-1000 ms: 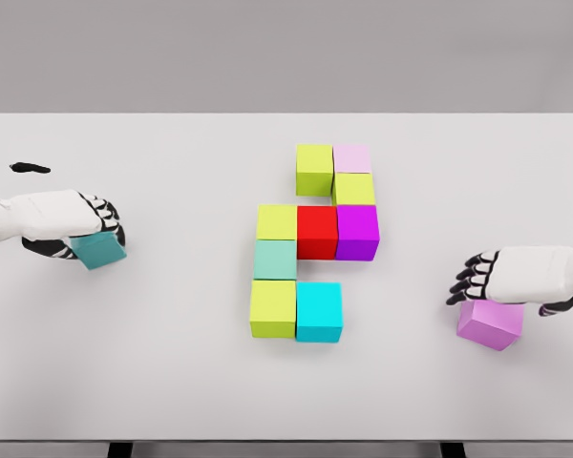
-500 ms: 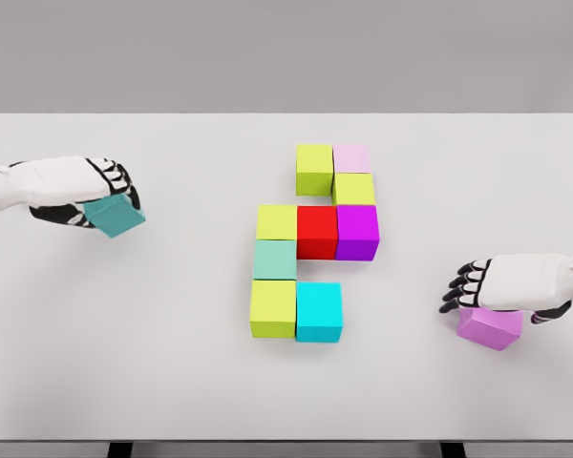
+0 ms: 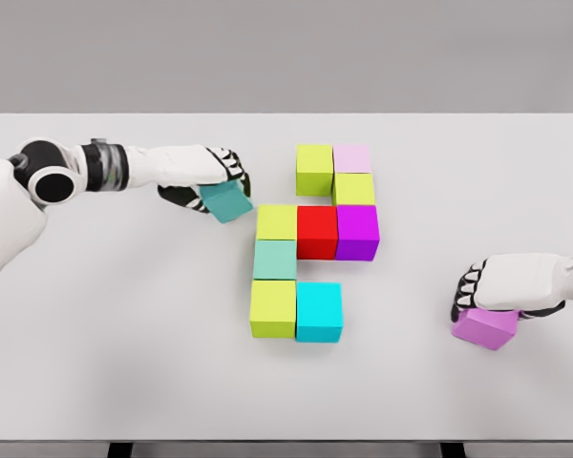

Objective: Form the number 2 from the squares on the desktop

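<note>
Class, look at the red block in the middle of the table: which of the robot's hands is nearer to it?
Left. The left hand, holding a teal block, is up-left of the red block; the right hand sits farther off, lower right, on a pink block.

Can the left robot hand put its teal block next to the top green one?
Probably yes. The left robot hand holds the teal block close beside the top green block, with bare table between them.

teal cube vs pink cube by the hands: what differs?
The teal cube is tilted in the left hand, near the assembled blocks; the pink cube sits on the table at far right under the right hand. Teal is darker. Both look similar in size, outside the figure.
</note>
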You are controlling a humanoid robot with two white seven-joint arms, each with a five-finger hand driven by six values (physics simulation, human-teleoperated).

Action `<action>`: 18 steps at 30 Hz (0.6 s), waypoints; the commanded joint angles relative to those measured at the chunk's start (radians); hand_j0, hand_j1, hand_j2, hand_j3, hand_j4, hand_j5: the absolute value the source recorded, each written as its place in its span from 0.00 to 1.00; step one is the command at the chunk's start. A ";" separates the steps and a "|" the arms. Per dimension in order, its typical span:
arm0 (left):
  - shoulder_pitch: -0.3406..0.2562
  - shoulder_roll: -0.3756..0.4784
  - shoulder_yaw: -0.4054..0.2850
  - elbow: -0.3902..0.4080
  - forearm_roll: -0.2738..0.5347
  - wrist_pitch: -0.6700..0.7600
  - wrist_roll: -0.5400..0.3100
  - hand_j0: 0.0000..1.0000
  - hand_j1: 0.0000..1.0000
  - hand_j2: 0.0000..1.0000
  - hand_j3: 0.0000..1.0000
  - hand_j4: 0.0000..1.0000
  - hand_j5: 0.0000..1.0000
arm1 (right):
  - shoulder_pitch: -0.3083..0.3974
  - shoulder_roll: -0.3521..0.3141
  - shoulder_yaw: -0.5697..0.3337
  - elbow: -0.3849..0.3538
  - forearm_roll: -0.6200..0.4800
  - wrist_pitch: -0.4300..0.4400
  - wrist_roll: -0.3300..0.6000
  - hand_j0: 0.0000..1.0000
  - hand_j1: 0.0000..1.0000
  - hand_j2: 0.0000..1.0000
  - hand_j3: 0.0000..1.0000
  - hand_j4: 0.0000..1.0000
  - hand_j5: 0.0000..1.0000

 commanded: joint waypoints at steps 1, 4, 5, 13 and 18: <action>0.000 -0.026 0.001 0.033 0.007 0.004 0.001 0.32 0.32 0.32 0.32 0.32 0.32 | 0.000 -0.001 -0.002 0.000 -0.005 0.002 -0.001 0.52 0.52 0.52 0.52 0.52 0.52; -0.005 -0.040 0.001 0.036 0.010 0.046 0.001 0.33 0.33 0.33 0.33 0.33 0.33 | -0.003 0.005 -0.008 0.006 -0.021 0.002 -0.001 0.54 0.54 0.54 0.54 0.54 0.54; -0.012 -0.040 0.001 0.036 0.008 0.066 0.001 0.33 0.33 0.33 0.33 0.33 0.33 | -0.006 0.005 -0.008 0.012 -0.025 0.002 -0.001 0.57 0.57 0.57 0.57 0.57 0.57; -0.095 -0.093 0.002 0.152 0.010 0.174 0.001 0.34 0.34 0.34 0.34 0.34 0.34 | -0.008 0.079 -0.054 0.043 -0.062 0.002 -0.001 0.61 0.61 0.61 0.61 0.61 0.61; -0.106 -0.106 0.008 0.201 0.063 0.231 0.001 0.36 0.36 0.36 0.36 0.36 0.36 | -0.017 0.125 -0.071 0.043 -0.062 0.002 -0.001 0.61 0.61 0.61 0.61 0.61 0.61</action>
